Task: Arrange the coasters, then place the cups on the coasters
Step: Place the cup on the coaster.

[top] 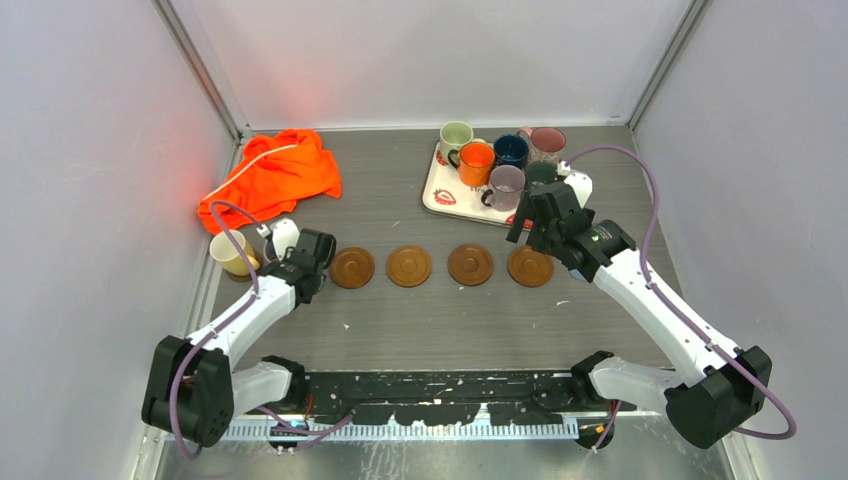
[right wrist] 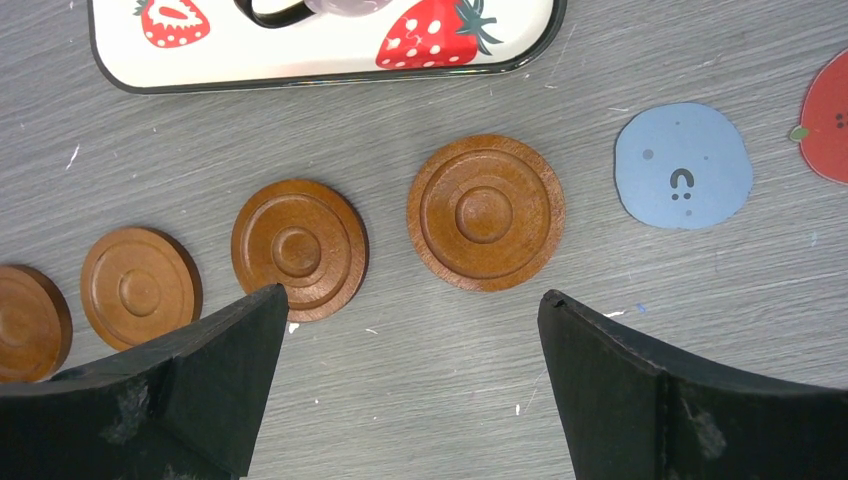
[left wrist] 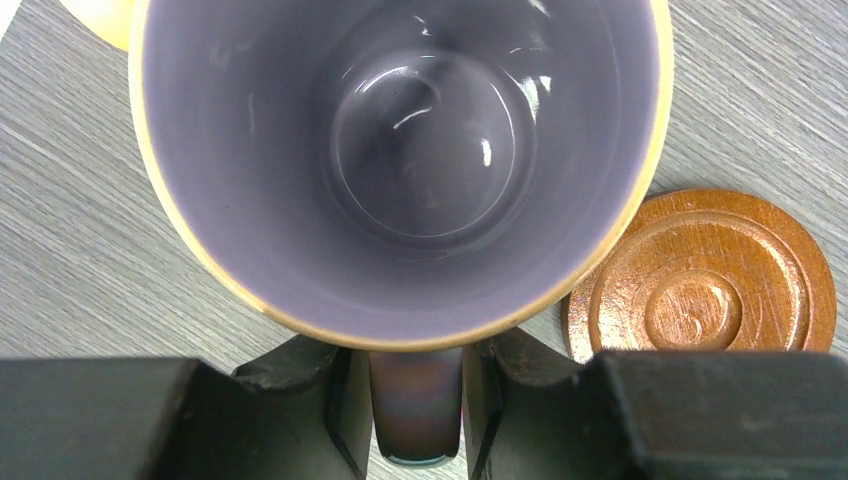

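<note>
A cream cup [top: 232,252] stands upright at the table's left edge, and what lies under it is hidden. My left gripper [top: 265,254] is opening around the handle [left wrist: 416,410] of another cup; in the left wrist view the cup [left wrist: 400,170] fills the frame from above. A row of wooden coasters [top: 352,267] [top: 409,265] [top: 470,264] [top: 530,267] runs across the middle. My right gripper [top: 535,225] hangs open over bare table [right wrist: 411,297], near the rightmost wooden coaster [right wrist: 486,212]. Beside it lie a light-blue coaster [right wrist: 683,165] and a red coaster [right wrist: 828,115]. Several cups [top: 477,158] stand on the tray.
The white strawberry-print tray [top: 436,192] sits at the back right, its near edge [right wrist: 330,70] just beyond the right gripper. A crumpled orange cloth [top: 272,175] lies at the back left. Walls close in on both sides.
</note>
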You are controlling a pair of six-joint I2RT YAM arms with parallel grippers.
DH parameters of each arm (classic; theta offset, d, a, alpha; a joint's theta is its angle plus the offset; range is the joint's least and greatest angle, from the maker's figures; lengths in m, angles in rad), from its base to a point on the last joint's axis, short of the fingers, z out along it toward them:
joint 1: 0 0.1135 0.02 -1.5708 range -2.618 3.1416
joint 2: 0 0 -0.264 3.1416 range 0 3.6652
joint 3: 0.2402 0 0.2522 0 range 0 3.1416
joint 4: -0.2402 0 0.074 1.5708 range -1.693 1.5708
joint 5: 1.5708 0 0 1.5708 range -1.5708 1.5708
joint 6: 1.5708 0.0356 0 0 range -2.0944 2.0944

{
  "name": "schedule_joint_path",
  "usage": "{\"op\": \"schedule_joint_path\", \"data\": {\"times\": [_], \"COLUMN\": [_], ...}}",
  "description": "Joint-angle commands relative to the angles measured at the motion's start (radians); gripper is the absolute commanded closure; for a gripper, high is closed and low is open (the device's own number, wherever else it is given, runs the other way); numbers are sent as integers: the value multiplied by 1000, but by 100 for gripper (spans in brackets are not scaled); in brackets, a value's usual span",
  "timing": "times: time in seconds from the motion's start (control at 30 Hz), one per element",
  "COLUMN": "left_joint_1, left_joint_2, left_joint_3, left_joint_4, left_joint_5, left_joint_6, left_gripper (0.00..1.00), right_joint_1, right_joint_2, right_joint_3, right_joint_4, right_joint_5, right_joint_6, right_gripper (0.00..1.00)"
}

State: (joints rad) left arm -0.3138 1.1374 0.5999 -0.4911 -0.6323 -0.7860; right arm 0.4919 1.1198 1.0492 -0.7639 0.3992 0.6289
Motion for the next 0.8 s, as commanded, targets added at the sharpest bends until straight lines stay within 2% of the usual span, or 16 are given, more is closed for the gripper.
{"op": "schedule_joint_path", "data": {"times": [0.0,0.17,0.33,0.47,0.57,0.77], "left_joint_1": [7,7,7,7,7,4], "left_joint_2": [8,-5,-39,-60,-81,-118], "left_joint_3": [42,53,78,109,133,192], "left_joint_4": [-8,-34,-63,-95,-117,-147], "left_joint_5": [-15,-8,-2,13,33,83], "left_joint_6": [-20,-36,-24,-6,8,52], "left_gripper": [64,57,44,31,17,0], "right_joint_1": [5,4,4,5,5,4], "right_joint_2": [-21,-29,-29,-22,-20,-20], "right_joint_3": [-4,-6,-6,-5,-2,0], "right_joint_4": [26,25,25,26,26,27], "right_joint_5": [4,6,6,3,2,4], "right_joint_6": [-13,-12,-14,-12,-11,-11], "right_gripper": [0,0,0,0,0,0]}}
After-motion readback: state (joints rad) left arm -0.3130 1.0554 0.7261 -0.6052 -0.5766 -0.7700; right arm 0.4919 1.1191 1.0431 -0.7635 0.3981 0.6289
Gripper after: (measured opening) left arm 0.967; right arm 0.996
